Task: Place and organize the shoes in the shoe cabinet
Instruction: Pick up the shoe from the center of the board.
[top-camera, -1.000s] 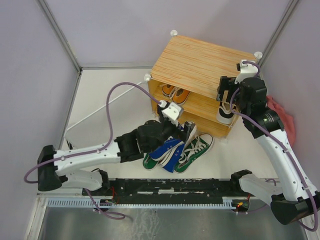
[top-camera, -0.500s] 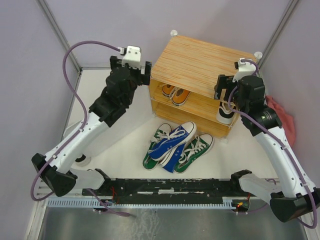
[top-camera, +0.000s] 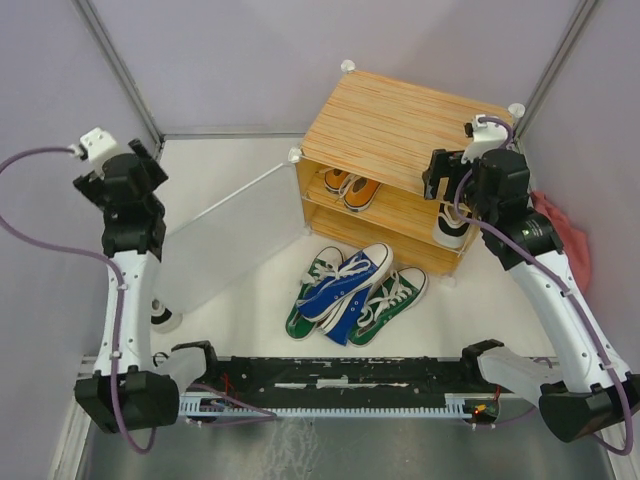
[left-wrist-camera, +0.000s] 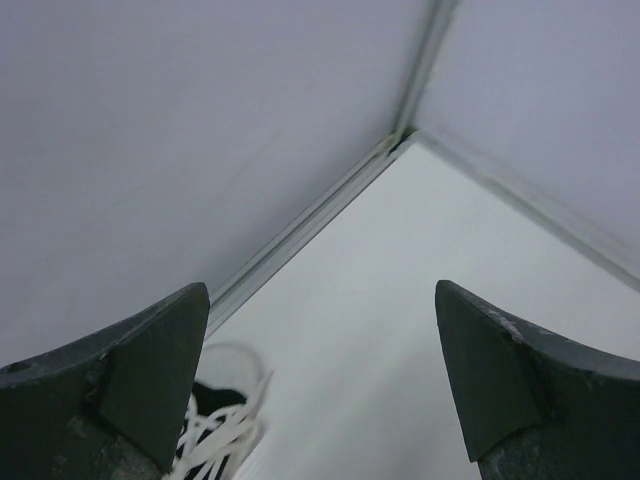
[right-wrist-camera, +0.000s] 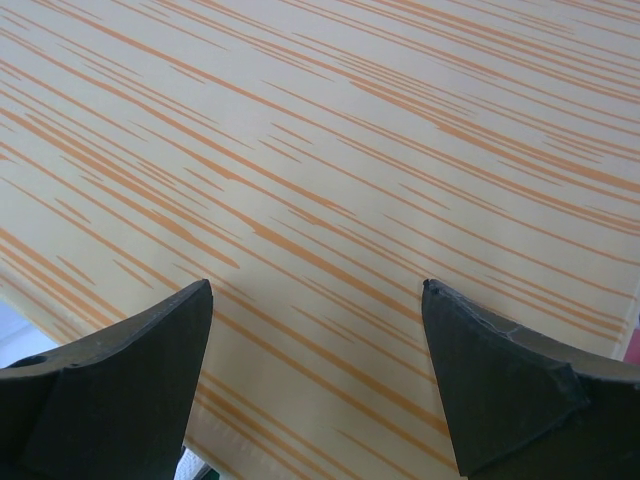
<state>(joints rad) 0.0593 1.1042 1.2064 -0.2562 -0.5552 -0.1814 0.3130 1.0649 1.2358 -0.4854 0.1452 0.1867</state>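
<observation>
Both my grippers are empty. My left gripper (top-camera: 146, 160) is up at 9 o'clock of the white table (top-camera: 250, 300), fingers spread wide on nothing. Its wrist view only gets wall corner, bare floor and a black canvas sneaker with white laces (left-wrist-camera: 215, 435) low at 7 o'clock. My right gripper (top-camera: 442, 185) is wide too, hanging over the 3 o'clock end of the light striped bamboo-grain shoe cabinet (top-camera: 400, 120), only wood grain between the fingers. The cabinet sits at 12 o'clock, its pale door panel (top-camera: 230, 235) swung open toward 8. Inside are orange canvas sneakers with white soles (top-camera: 346, 187) on the upper shelf, plus one black-and-white sneaker (top-camera: 452, 228) at the right end just below my right fingers, shelf level unclear. Not yet stowed: blue canvas sneakers (top-camera: 345, 285) stacked on green canvas sneakers (top-camera: 388, 298), on the table at 6 o'clock of the opening. Key relation — that pile lies at about 7 o'clock from my right gripper, near, and at 4 o'clock from my left, well apart, so the right arm is nearer. The top blue shoe's long axis runs 8 to 2, roughly toward the opening. The black canvas sneaker sits at 6 o'clock from my left gripper, behind the door — left arm's job, I'd say.
</observation>
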